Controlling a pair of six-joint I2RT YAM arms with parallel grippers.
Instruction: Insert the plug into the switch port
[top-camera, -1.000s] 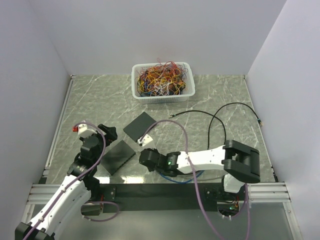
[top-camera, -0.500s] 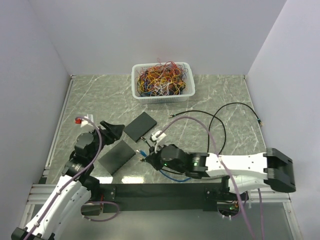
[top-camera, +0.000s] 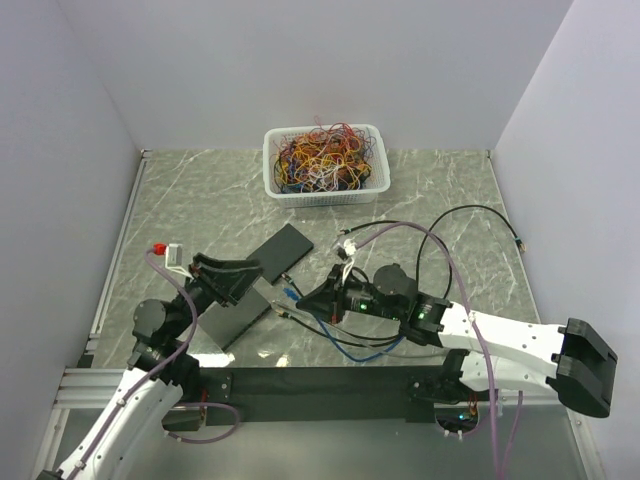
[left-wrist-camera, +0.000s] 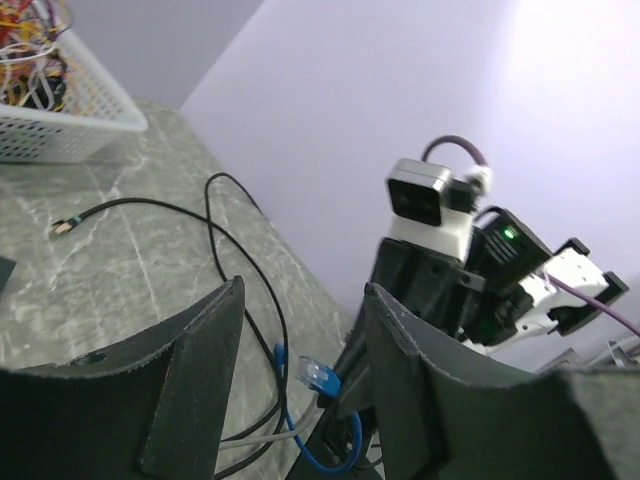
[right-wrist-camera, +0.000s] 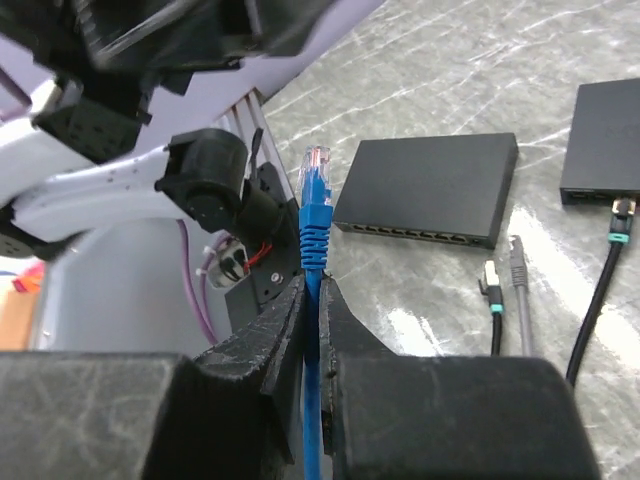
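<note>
Step in hand, as I judge it: bringing the plug up to my left hand to pass it over, insertion not yet made. The table (top-camera: 440, 190) carries the target, the nearer switch (right-wrist-camera: 430, 185), left of middle towards the near edge, with its port row on the long side facing my right hand (right-wrist-camera: 310, 292). That hand is pressed together on the blue cable (right-wrist-camera: 314, 440) just behind the plug (right-wrist-camera: 316, 165), which is in the air, high above the table. For the insertion later, turn the wrist until the plug's nose points squarely at one port, bring it to port height, then push straight along the port's axis. I cannot tell which way the latch tab faces, so check that first. The grip sits behind the boot, so the plug may flex under load: advance slowly. My left hand (left-wrist-camera: 305, 292) hovers over that switch, part-way spread and holding nothing; it is to take the plug. Count: one table; one basket (top-camera: 330, 194) of tangled wires at the middle of the far edge; two switches, counting the farther switch (right-wrist-camera: 605, 140); two hands; one long black cable (top-camera: 480, 207) towards the right edge; three other plugs (right-wrist-camera: 517, 262) lying by the switches; one blue plug.
</note>
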